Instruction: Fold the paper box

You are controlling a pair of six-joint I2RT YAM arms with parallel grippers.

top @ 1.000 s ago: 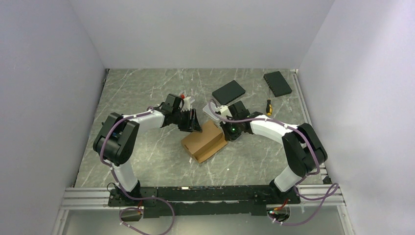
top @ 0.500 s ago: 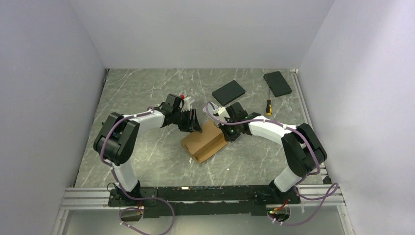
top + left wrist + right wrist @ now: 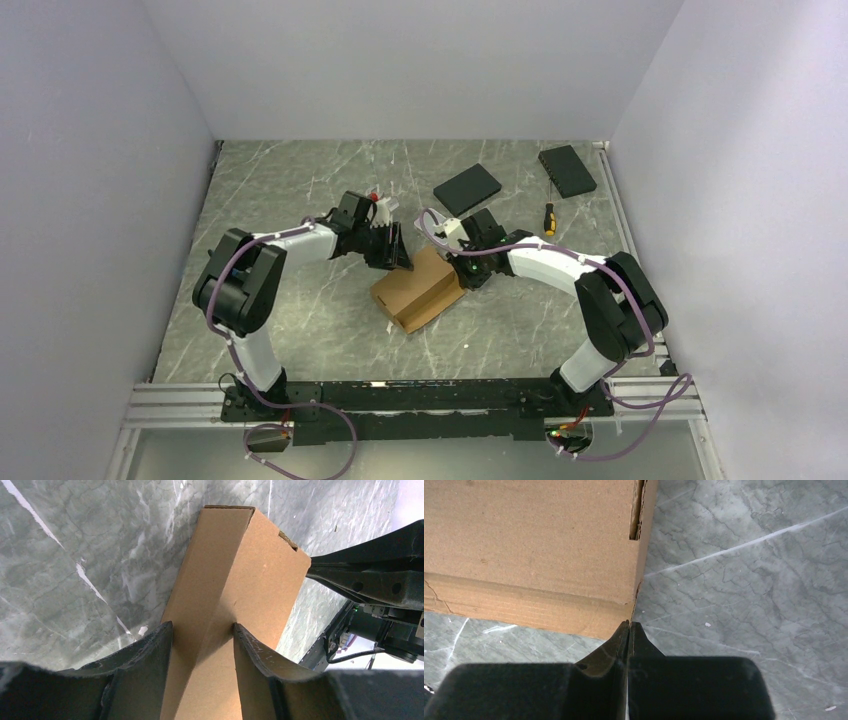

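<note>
We find the paper box (image 3: pixel 418 290), a plain brown corrugated cardboard carton that looks folded up into a low rectangular shape. It lies on the grey marbled tabletop (image 3: pixel 300 190) between the two arms, about mid-table and turned at an angle to the near edge.

The left gripper (image 3: pixel 200 630) is at the middle of the box's far-left long side. Its black fingers straddle one long ridge with a pad against cardboard on each side, so we read it as grasping the box. The right gripper (image 3: pixel 629 626) is clenched with a thin cardboard edge between its tips. They touch the bottom corner of the box's right end, just below a slot in the side wall (a narrow dark gap shows there).

We judge the box to be light and hollow. Its panels are stiff but will give along the creases, and a hard squeeze mid-panel would likely dent it. The matte cardboard should grip well in the pads, yet the box will probably slide on the smooth stone when pushed from one side, so one arm ought to brace it. The best hold seems to be across a ridge or near a corner, where the walls support each other.
</note>
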